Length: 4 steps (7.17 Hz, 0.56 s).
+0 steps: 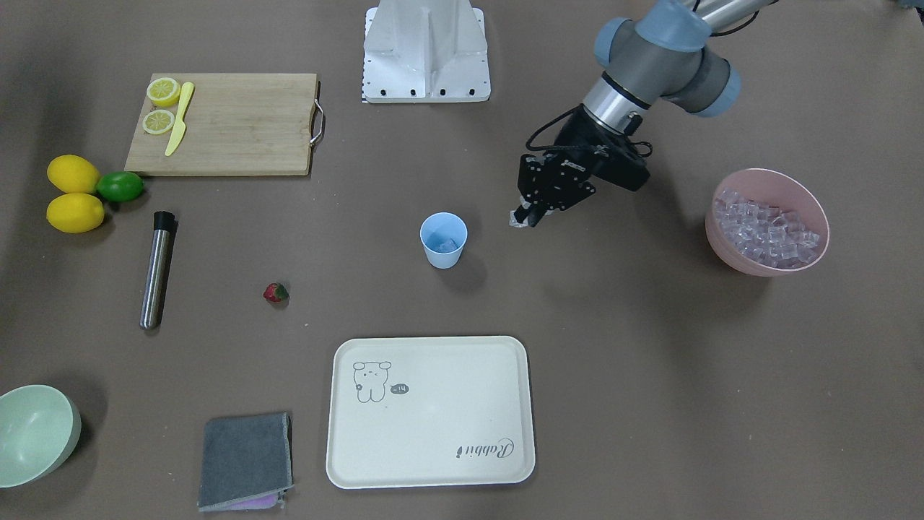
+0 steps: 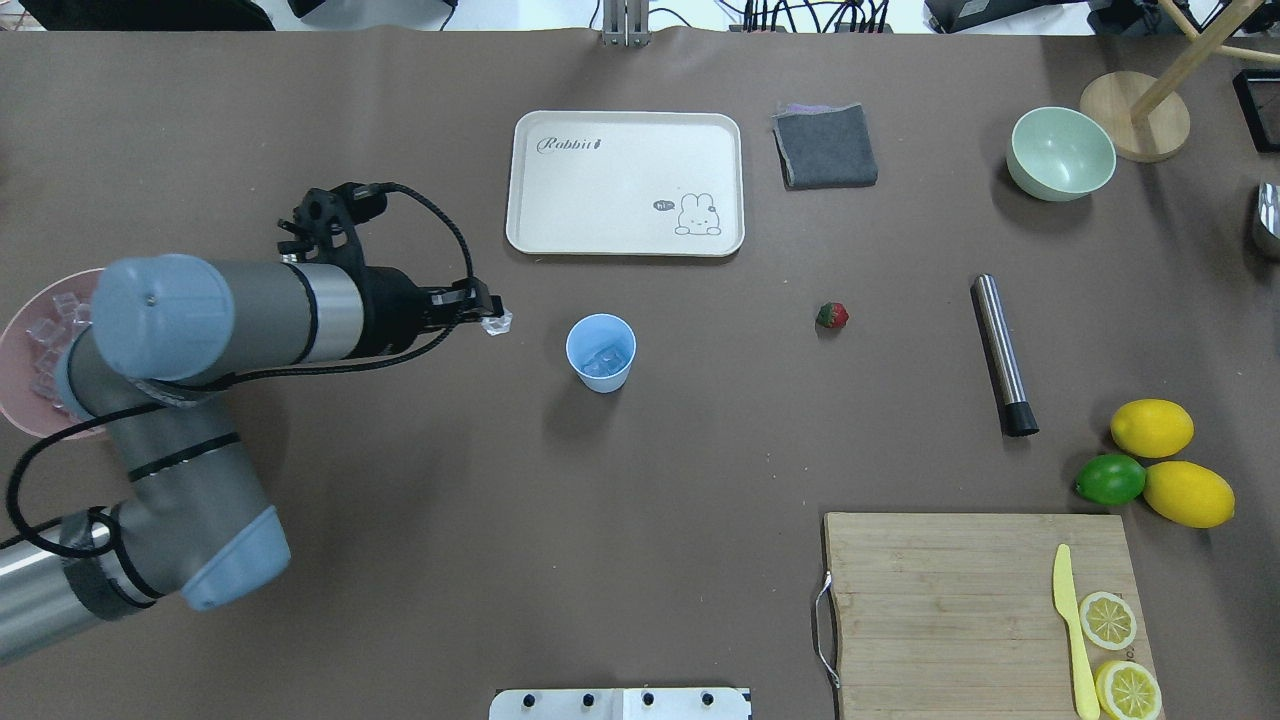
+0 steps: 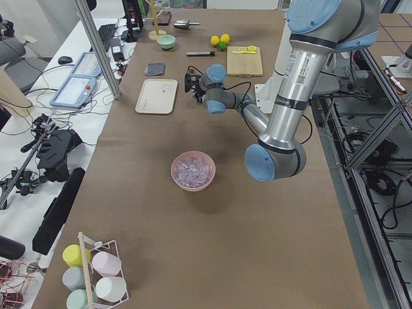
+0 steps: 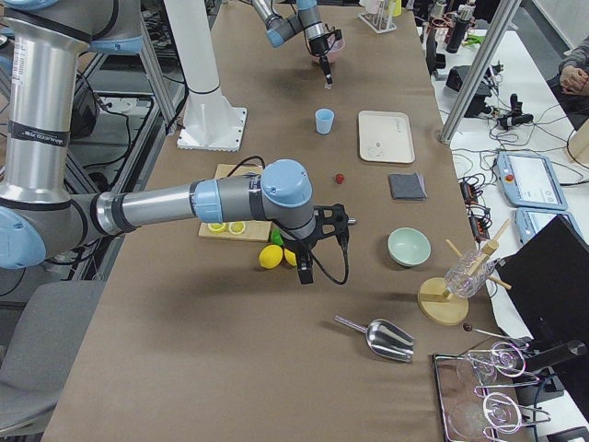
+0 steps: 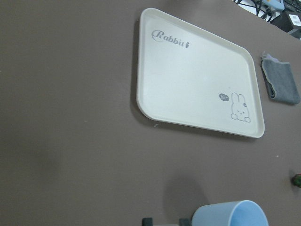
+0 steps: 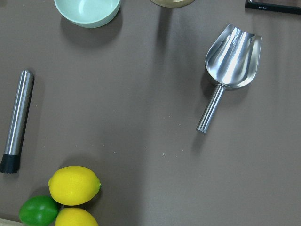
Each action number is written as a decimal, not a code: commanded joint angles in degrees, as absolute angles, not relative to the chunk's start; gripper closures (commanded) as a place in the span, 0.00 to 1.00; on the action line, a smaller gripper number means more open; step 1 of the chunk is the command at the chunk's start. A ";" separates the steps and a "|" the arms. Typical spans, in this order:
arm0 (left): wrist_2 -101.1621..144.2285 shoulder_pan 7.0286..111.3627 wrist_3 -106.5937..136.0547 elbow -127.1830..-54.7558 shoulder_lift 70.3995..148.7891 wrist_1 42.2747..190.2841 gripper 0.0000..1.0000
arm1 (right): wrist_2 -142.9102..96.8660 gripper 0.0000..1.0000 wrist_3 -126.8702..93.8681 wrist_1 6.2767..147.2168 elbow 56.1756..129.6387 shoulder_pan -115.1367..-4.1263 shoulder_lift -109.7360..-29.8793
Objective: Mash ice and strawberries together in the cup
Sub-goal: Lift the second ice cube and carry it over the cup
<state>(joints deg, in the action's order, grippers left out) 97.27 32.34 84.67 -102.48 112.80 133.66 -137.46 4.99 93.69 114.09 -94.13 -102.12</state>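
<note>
I'm clamping ice (image 2: 498, 322) in my left gripper (image 2: 487, 314), hovering near the cup (image 2: 600, 352); whether my right gripper (image 4: 304, 273) is parted, I cannot tell.

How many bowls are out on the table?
2. The pink bowl holding ice cubes is on the robot's left side; the empty pale green bowl is on its right side, near the grey cloth. None seem hidden.

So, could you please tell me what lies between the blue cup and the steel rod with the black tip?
Only the strawberry, touching neither the cup nor the rod; the overhead view shows it plainly.
</note>
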 commanded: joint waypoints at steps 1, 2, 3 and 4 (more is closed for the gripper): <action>86.98 25.61 89.02 -101.52 119.34 127.80 1.00 | -137.46 0.00 5.01 93.69 114.17 -94.13 -102.13; 83.27 24.01 89.99 -99.16 121.62 127.71 1.00 | -137.46 0.00 5.01 93.69 114.17 -94.13 -102.13; 82.97 23.99 90.17 -97.84 122.34 127.79 1.00 | -137.46 0.00 5.10 93.69 114.08 -94.13 -102.13; 82.97 23.99 90.18 -97.82 122.26 127.79 1.00 | -137.46 0.00 5.10 93.69 114.17 -94.13 -102.13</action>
<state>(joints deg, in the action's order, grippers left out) 83.78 24.37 89.91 -98.55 121.69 127.90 -137.46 5.07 93.69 114.14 -94.13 -102.13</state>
